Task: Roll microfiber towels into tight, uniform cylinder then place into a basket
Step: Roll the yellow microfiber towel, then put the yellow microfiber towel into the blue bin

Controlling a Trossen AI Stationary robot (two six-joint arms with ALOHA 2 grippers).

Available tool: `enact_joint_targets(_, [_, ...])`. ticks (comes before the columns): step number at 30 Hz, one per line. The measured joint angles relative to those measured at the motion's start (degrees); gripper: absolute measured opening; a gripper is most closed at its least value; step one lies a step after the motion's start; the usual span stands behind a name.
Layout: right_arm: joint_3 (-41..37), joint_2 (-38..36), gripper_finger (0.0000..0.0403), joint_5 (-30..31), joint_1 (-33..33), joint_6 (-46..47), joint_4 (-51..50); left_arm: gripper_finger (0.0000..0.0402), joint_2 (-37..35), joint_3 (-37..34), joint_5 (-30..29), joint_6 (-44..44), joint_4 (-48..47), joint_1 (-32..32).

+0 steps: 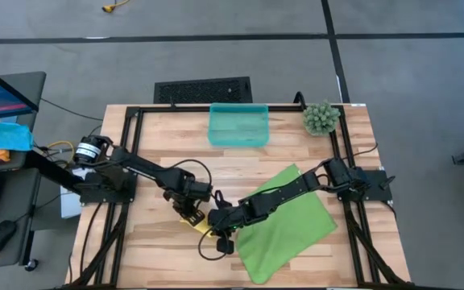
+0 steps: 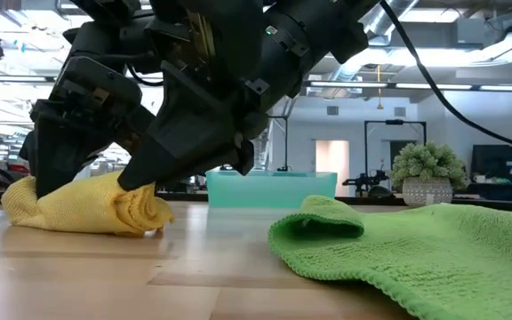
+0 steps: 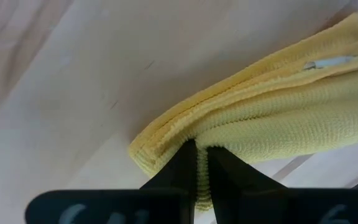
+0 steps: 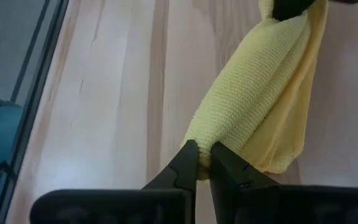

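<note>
**Ana:** Yellow towel (image 2: 87, 206) is down on the wooden table (image 1: 167, 254), rolled into a loose bundle, and both arms are on it right now.

**Ben:** Where on the table? Give me a clock.

**Ana:** From the table's middle, around eight o'clock, close to centre. The left gripper (image 3: 196, 163) has its two dark fingers pinched tight on the folded edge at one end, cloth squeezed between them.

**Ben:** And the right?

**Ana:** The right gripper (image 4: 199, 160) is clamped on the other end of the roll, fingers nearly together with a nip of yellow weave caught in them. From above, the two grippers meet almost nose to nose, right one at about four o'clock of the left.

**Ben:** Green one?

**Ana:** The lime green towel (image 1: 288, 221) lies spread flat at four o'clock, set cornerwise like a diamond, the right arm stretched across it. From table height, its near corner is flopped over on itself. Nobody is touching it.

**Ben:** Basket?

**Ana:** The teal basket (image 1: 238, 125) sits at twelve o'clock by the far edge, well apart from both towels. A small potted plant (image 1: 321, 118) stands at one o'clock near the far right corner, and a black vented panel (image 1: 203, 89) lies on the floor just beyond the table.
</note>
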Motion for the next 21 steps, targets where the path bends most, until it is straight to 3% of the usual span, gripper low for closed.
enact_joint_targets(6, [0.02,-0.04,0.0057,-0.65,-0.93,-0.13,-0.29,0.0016,0.11,-0.07,0.73,-0.17,0.22,0.13])
enact_joint_targets(13, [0.04,-0.16,0.0116,-1.05,-1.75,-0.3,-1.87,0.0016,0.11,-0.07,0.83,0.09,0.31,0.11])
enact_joint_targets(17, [0.06,-1.63,0.015,-5.49,-2.93,-0.26,-4.89,0.0016,0.15,-0.07,1.01,0.26,0.33,0.11])
enact_joint_targets(21, [0.09,-4.1,0.0164,-3.13,-2.98,-2.13,-9.4,0.0016,0.15,-0.07,1.01,0.28,0.33,0.11])
